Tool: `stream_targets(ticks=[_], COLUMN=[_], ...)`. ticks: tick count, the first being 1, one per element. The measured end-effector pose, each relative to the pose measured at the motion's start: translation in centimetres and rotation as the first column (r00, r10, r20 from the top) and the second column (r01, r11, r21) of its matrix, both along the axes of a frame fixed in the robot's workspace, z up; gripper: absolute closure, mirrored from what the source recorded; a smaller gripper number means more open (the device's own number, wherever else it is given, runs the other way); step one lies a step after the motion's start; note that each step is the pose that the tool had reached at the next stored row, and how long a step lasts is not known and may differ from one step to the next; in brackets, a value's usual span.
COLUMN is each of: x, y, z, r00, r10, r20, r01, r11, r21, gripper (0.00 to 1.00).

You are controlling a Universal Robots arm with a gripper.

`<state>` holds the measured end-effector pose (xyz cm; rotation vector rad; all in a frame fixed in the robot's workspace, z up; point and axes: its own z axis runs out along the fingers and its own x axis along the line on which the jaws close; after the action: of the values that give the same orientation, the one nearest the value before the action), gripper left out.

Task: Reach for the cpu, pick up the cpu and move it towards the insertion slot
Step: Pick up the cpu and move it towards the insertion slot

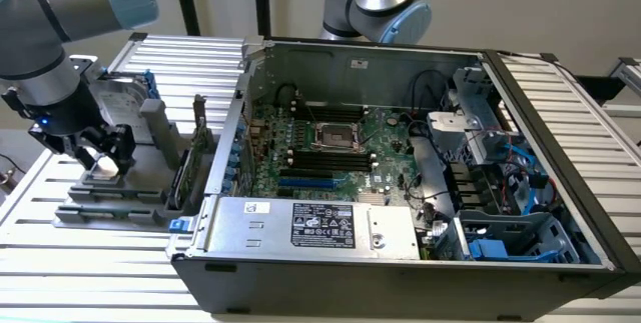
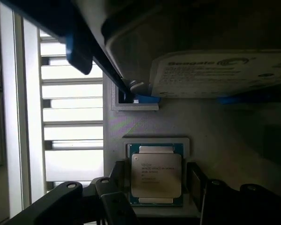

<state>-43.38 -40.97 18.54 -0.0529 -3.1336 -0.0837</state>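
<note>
From my station the gripper [image 1: 100, 156] hangs low over the grey holder tray [image 1: 110, 210] at the exterior view's left, outside the open computer case [image 1: 401, 282]. In that view the fingers and the wrist body cover what lies under them, so I cannot pick the chip out there. The wrist view is dim, but it settles the matter: the cpu [image 2: 156, 174] lies flat in its square recess in the tray [image 2: 215, 126], silvery lid up and green edge showing, though its print is too faint for me to read. The gripper [image 2: 156, 182] straddles it with jaws spread, one dark finger [image 2: 196, 180] on each side, outside the raised rim of the recess. I see nothing clamped and the chip is not lifted. Beside the recess the hard drive [image 2: 220, 70] stands on blue rails, its upper part lost in shadow and cut by the frame. The insertion slot [image 1: 335, 135] sits well apart, inside the case on the motherboard. Its silver frame is plain, but its dark centre is too small to make out.
</note>
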Motion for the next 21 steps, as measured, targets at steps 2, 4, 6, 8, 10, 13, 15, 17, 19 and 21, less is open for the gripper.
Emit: stream_targets(ticks=[2, 4, 6, 8, 10, 13, 15, 17, 19, 21], x=[0.0, 0.0, 0.0, 0.0, 0.0, 0.0, 0.0, 0.0, 0.0, 0.0], y=[0.01, 0.02, 0.03, 0.04, 0.04, 0.04, 0.05, 0.05, 0.05, 0.05], z=[0.0, -0.01, -0.02, -0.02, -0.01, -0.01, 0.06, 0.28, 0.83, 1.64], r00=[1.0, 1.0, 1.0, 1.0, 1.0, 1.0, 1.0, 1.0, 1.0, 1.0], r10=[0.003, 0.006, 0.007, 0.008, 0.008, 0.008, 0.008, 0.008, 0.008, 0.008], r20=[-0.0004, -0.0005, -0.0005, -0.0005, -0.0007, -0.0011, -0.0013, -0.0014, -0.0018, -0.0016], r01=[-0.003, -0.006, -0.007, -0.008, -0.008, -0.008, -0.008, -0.008, -0.008, -0.008], r11=[1.0, 1.0, 1.0, 1.0, 1.0, 1.0, 1.0, 1.0, 1.0, 1.0], r21=[0.0, 0.0, 0.0, -0.0001, -0.0003, -0.0004, -0.0004, -0.0003, -0.0004, -0.0002], gripper=[0.36, 0.36, 0.36, 0.38, 0.38, 0.45, 0.45, 0.45, 0.45, 0.45])
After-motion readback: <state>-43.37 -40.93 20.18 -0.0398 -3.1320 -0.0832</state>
